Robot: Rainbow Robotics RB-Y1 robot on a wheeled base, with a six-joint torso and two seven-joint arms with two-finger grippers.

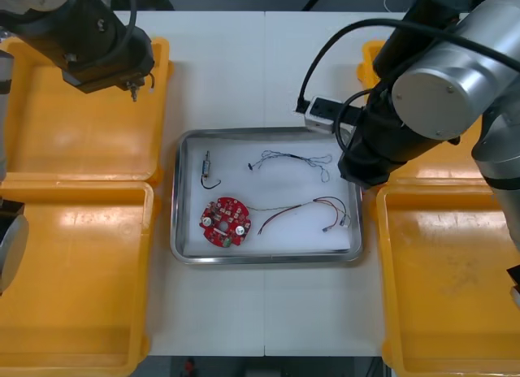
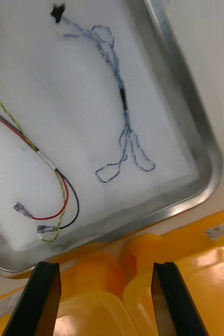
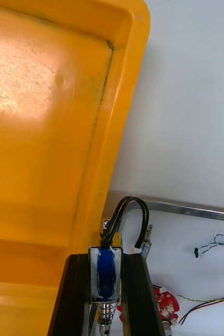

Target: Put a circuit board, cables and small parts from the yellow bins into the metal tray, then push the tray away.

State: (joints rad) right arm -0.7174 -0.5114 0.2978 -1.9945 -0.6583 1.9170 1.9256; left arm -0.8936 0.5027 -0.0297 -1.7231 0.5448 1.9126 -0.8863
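Observation:
My left gripper (image 3: 106, 302) is shut on a small metal part (image 3: 106, 266) with a blue body and a black wire loop. In the front view it hangs (image 1: 132, 86) over the far left yellow bin (image 1: 81, 133). The metal tray (image 1: 185, 231) holds a round red circuit board (image 1: 223, 221), a small metal part (image 1: 206, 168), a twisted blue and white cable (image 1: 292, 158) and a red and yellow cable (image 1: 305, 210). My right gripper (image 2: 108, 299) is open with nothing between its fingers, over the bin rims beside the tray's right edge (image 2: 195, 121). The right arm (image 1: 382, 145) covers that edge.
Yellow bins stand at the near left (image 1: 73, 271), near right (image 1: 447, 279) and far right (image 1: 370, 56). A small white and black box (image 1: 324, 110) with a black lead is the camera on my right arm, above the tray's far right corner.

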